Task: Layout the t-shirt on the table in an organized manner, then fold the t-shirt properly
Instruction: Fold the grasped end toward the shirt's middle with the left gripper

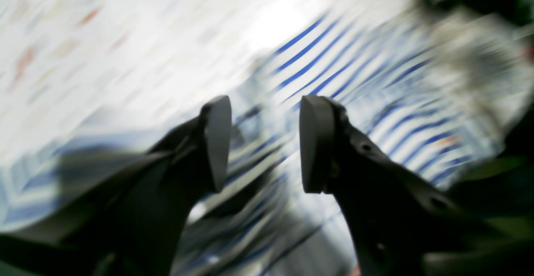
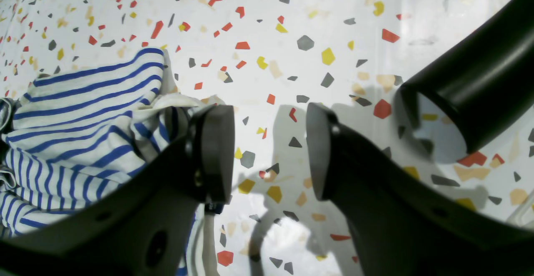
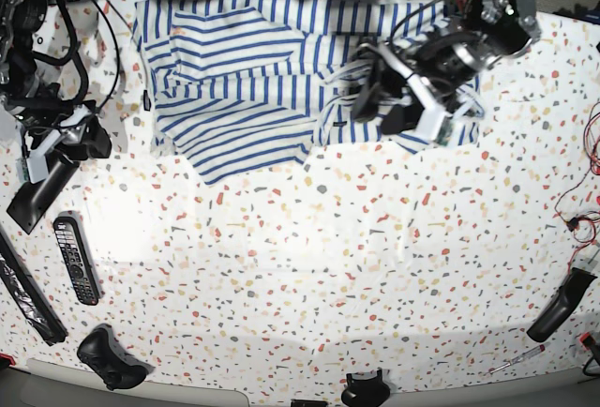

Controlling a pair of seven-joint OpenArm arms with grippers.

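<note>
Across the desk's (image 3: 309, 266) far edge the t-shirt (image 3: 234, 79) lies crumpled, long axis sideways; left hand (image 1: 265, 142) hovers directly above it (open, empty); right hand (image 2: 271, 151) open, beside it.

speckled table (image 3: 375, 266), striped t-shirt (image 3: 244, 88), remote (image 3: 75, 259)

No text, label, brand, number or sign can be read in any view; the remote control (image 3: 75, 259) on the desk (image 3: 309, 266) shows buttons too small to read.
</note>
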